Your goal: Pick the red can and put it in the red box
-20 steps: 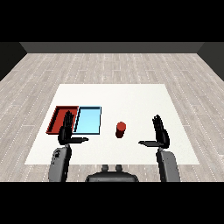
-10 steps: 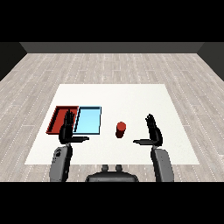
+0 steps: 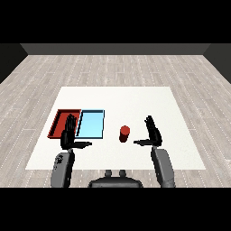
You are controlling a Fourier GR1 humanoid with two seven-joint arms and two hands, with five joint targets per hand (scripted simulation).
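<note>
Tabletop (image 3: 135,97) space is shared out so that everything sits near the front edge, within reach of both arms. Side by side at the left are laid the red tray (image 3: 60,122), which is the goal, and the light blue tray (image 3: 91,125), their long sides touching or nearly so. The right robot hand (image 3: 153,133) is held open just beside the red can (image 3: 125,133), fingers straight and thumb stretched toward it, apart from it; this is judged to be a pose made ready for closing round the can from its right side. The left robot hand (image 3: 69,136) is likewise held open with nothing in it, raised over the near end of the red tray, probably only parked there. The red can is stood upright on the tabletop between the light blue tray and the right robot hand, not yet picked up. Part of the red tray's near wall is hidden by the left robot hand, and whether the trays hold anything cannot be fully made out.
</note>
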